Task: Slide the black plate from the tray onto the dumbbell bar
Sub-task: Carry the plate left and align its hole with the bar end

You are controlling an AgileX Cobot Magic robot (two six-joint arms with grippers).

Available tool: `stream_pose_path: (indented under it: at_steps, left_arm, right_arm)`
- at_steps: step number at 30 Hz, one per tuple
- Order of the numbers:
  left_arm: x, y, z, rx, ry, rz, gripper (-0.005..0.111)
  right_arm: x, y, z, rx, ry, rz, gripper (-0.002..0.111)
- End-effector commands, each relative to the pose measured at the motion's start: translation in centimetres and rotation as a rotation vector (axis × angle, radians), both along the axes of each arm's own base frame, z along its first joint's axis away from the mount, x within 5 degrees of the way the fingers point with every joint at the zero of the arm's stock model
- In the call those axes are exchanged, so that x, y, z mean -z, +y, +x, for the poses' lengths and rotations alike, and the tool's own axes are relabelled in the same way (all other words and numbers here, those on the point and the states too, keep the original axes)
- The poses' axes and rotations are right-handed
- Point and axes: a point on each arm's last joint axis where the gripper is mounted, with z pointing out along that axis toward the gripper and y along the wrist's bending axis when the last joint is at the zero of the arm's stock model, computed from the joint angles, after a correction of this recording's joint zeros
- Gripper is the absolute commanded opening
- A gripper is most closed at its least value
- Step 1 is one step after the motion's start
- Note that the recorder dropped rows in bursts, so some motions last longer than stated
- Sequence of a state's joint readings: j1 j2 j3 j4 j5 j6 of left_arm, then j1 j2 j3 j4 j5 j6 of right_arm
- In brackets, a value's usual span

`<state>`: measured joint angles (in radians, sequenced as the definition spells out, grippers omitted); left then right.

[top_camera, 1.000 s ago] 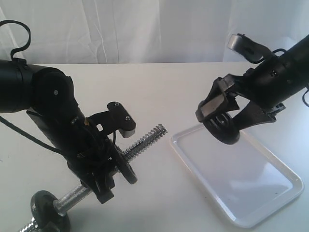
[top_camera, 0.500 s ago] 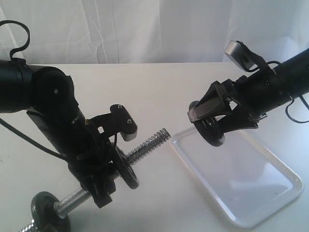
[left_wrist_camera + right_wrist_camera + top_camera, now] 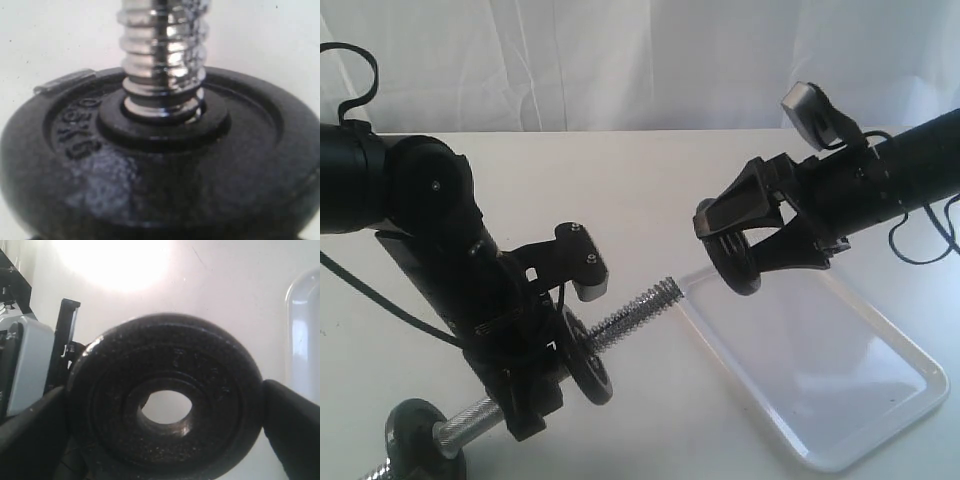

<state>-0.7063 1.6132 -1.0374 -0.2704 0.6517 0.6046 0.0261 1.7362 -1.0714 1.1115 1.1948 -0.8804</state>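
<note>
My right gripper (image 3: 744, 247) is shut on the black plate (image 3: 732, 263), holding it on edge in the air over the tray's (image 3: 880, 425) near-left corner. The plate's face and hole point toward the dumbbell bar (image 3: 638, 306). A short gap separates the plate from the bar's threaded tip. The right wrist view shows the plate (image 3: 200, 365) between two dark fingers (image 3: 292, 425). My left gripper (image 3: 525, 385) is shut on the bar's middle and holds it slanted upward. One black disc (image 3: 586, 358) sits on the bar just above the gripper. In the left wrist view this disc (image 3: 150, 175) hides the jaws.
Another black disc (image 3: 415, 438) sits on the bar's lower end at the table's front left. The white tray holds nothing else. White cloth hangs behind the table. A cable (image 3: 355, 75) loops above the left arm.
The right gripper has carried the plate leftward, closer to the bar's tip. The left arm has shifted the bar a little rightward and lower.
</note>
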Motion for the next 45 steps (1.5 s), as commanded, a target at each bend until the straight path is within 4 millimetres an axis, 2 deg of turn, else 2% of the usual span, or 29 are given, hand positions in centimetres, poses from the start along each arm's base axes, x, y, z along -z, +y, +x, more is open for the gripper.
stream_pose_path:
  at_steps: [1,13,21,39,45]
  left_arm:
    - [-2.5,-0.5,-0.6,0.026,-0.016,-0.113,0.000]
    - [-2.5,-0.5,-0.6,0.026,-0.016,-0.113,0.000]
    - [-2.5,-0.5,-0.6,0.025,-0.015,-0.114,0.000]
    - [-2.5,-0.6,-0.7,0.019,-0.008,-0.123,0.000]
    - [-2.5,-0.6,-0.7,0.019,-0.008,-0.123,0.000]
  right_arm:
    - [0.6,0.8,0.1,-0.003,0.038,0.067,0.000]
    - [0.7,0.9,0.1,0.028,0.082,0.088,0.000]
    - [0.6,2.8,-0.5,-0.029,0.084,0.089,0.000]
    - [0.5,3.0,-0.4,-0.025,0.083,0.107,0.000]
    - [1.2,3.1,-0.2,-0.021,0.107,0.109,0.000]
